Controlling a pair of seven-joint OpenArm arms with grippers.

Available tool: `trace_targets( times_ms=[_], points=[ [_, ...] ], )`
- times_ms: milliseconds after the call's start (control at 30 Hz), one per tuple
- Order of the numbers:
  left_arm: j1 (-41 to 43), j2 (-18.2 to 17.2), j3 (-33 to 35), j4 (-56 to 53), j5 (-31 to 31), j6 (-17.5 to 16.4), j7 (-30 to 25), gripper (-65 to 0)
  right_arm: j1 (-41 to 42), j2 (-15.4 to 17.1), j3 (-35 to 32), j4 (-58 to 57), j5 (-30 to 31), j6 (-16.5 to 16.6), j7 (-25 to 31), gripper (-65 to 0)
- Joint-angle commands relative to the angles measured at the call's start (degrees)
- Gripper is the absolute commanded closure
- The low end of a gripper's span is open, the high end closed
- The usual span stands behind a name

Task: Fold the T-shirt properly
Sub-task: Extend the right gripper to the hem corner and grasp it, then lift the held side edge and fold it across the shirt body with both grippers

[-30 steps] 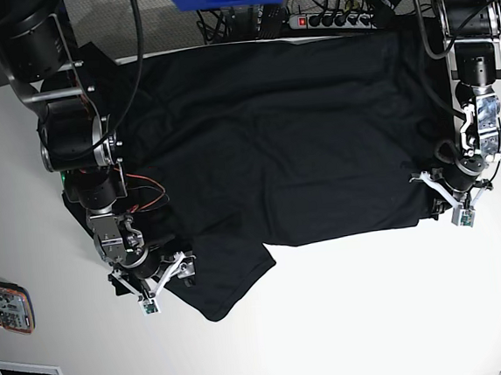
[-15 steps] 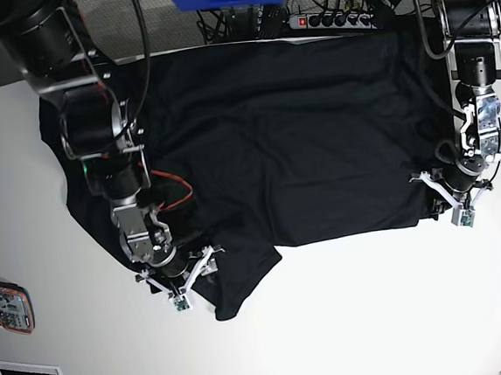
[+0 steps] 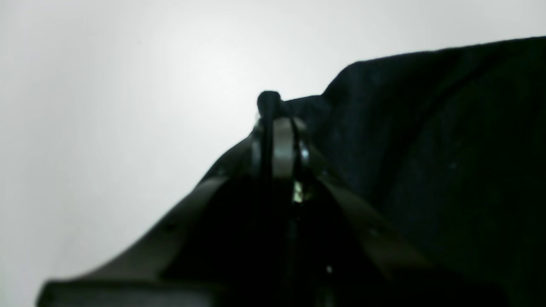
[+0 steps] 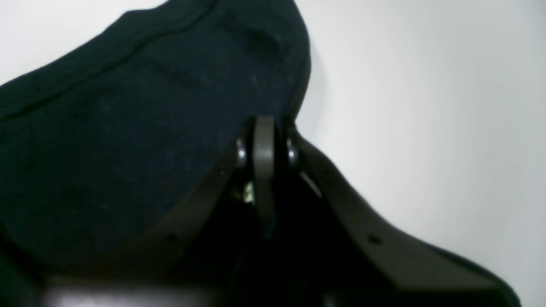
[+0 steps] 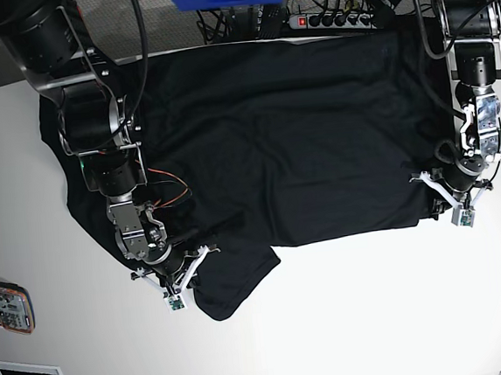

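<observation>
White tabletop (image 5: 350, 319) fills most of the base view, with cables and a power strip (image 5: 328, 18) seen beyond its far edge. The T-shirt (image 5: 273, 142) is spread flat across the far half of the table, one sleeve reaching toward the near left. The right gripper (image 5: 181, 279) is set at that sleeve, on the left of the base view; in its wrist view the jaws are pressed together on the black cloth (image 4: 149, 128). The left gripper (image 5: 456, 198) is placed at the shirt's near right corner, its jaws likewise closed, with a pinch of cloth (image 3: 268, 100) caught between the tips. A small patterned object (image 5: 5, 305) lies at the table's left edge.
</observation>
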Motion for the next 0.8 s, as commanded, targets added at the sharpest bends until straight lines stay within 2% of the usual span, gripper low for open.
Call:
trace_targets(
  times_ms=[0, 233, 400, 467, 600, 767],
  points=[
    [0.7, 0.0, 0.5, -0.5, 2.4, -1.0, 6.5, 0.0, -0.3, 0.1, 0.0, -0.5, -1.3, 0.3, -5.3, 0.0],
    [0.4, -0.2, 0.2, -0.5, 2.4, -1.0, 6.5, 0.0, -0.3, 0.1, 0.0, -0.5, -1.3, 0.3, -5.4, 0.0],
    [-1.4, 0.0, -8.1, -0.5, 3.0, -0.9, 6.7, 0.0, 0.0, 0.1, 0.0, 1.6, -1.3, 0.3, -5.4, 0.0],
    [-2.8, 0.0, -9.3, -0.5, 3.1, -0.9, 6.7, 0.0, 0.1, 0.1, 0.0, 3.8, -1.2, 0.3, -5.5, 0.0],
    [-4.8, -0.2, -9.3, -0.5, 3.1, -0.9, 6.7, 0.0, 1.1, 0.1, 0.0, 8.6, -1.2, 0.3, -9.5, 0.0],
    [-6.4, -0.2, -9.2, -0.6, 3.2, -0.9, 6.7, 0.0, 3.5, 0.1, 0.0, 10.6, -1.2, 0.3, -11.4, 0.0]
  ],
)
